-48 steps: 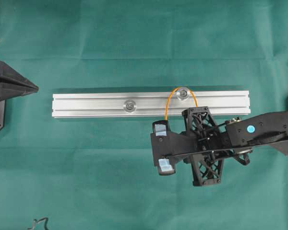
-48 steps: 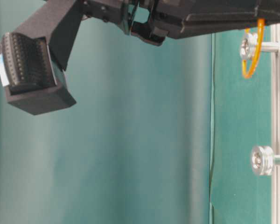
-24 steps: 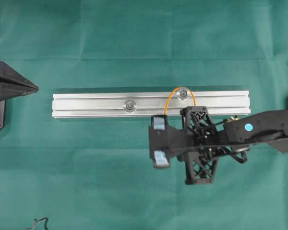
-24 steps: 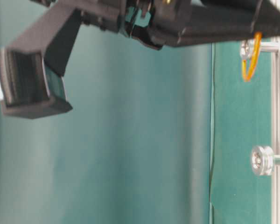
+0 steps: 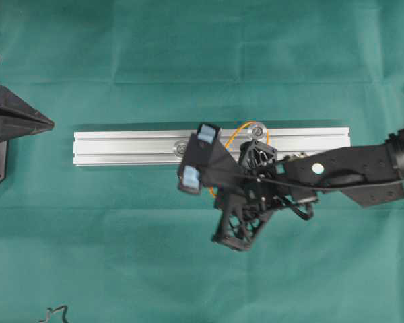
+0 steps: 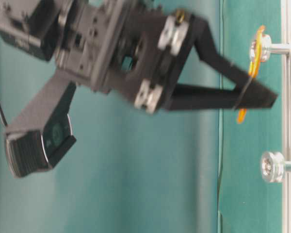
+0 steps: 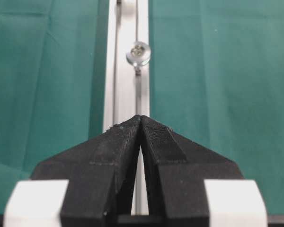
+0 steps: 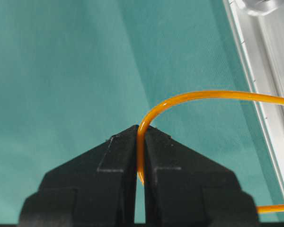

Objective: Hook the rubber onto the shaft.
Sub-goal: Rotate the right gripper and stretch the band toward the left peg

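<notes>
I observe the right gripper (image 8: 139, 142) clamped on the rubber (image 8: 189, 99), whose far end loops behind the shaft (image 5: 258, 130) on the rail (image 5: 121, 147). Left gripper (image 7: 141, 120) closed, empty.

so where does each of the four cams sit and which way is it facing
Overhead: above the table, looking straight down on the rail, both shafts, the rubber and the right gripper; the left arm is at the edge.
Table-level: low by the table, picture turned sideways, rail at right, right arm across.
Left wrist: behind the shut left gripper, looking along the rail to a shaft.
Right wrist: behind the right gripper, shut on the rubber, over the green cloth.
Shared: overhead, table-level and right wrist all show the rubber.
</notes>
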Motion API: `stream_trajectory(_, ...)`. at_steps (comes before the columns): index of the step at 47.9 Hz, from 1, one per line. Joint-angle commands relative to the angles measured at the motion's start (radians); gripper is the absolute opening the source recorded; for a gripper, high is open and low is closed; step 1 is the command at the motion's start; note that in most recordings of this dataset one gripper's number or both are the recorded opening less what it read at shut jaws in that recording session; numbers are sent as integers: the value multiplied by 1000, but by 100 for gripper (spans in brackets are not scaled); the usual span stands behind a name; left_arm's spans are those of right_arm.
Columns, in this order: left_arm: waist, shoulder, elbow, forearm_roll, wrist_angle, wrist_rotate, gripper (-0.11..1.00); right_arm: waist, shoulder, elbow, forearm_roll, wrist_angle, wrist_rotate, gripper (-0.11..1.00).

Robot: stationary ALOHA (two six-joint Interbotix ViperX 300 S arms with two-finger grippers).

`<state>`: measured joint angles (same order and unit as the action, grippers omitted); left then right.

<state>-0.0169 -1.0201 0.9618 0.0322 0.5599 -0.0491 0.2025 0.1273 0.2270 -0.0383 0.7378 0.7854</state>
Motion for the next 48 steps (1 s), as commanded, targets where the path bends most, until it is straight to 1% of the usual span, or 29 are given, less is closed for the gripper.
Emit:
stream_trajectory(1, 3, 8, -26, 3, -6, 0, 2, -9, -8, -41, -2, 8, 46, 5)
stream_trajectory(5, 3, 8, -26, 3, -6, 0, 2, -23, -3, -48, -3, 17, 103, 5)
stream_trajectory(13, 3, 8, -26, 3, -6, 0, 2, -44, -3, -49, -3, 28, 181, 5)
stream_trajectory(21, 2, 8, -26, 3, -6, 0, 2, -69, -3, -48, -3, 35, 276, 5)
stream_trajectory(34, 3, 8, -26, 3, -6, 0, 2, -97, -3, -48, -3, 95, 428, 5)
stream_trajectory(40, 2, 8, -26, 3, -6, 2, 2, -98, -2, -48, -3, 103, 476, 5)
stream_trajectory(48, 3, 8, -26, 3, -6, 0, 2, -103, -3, -49, -3, 103, 500, 5)
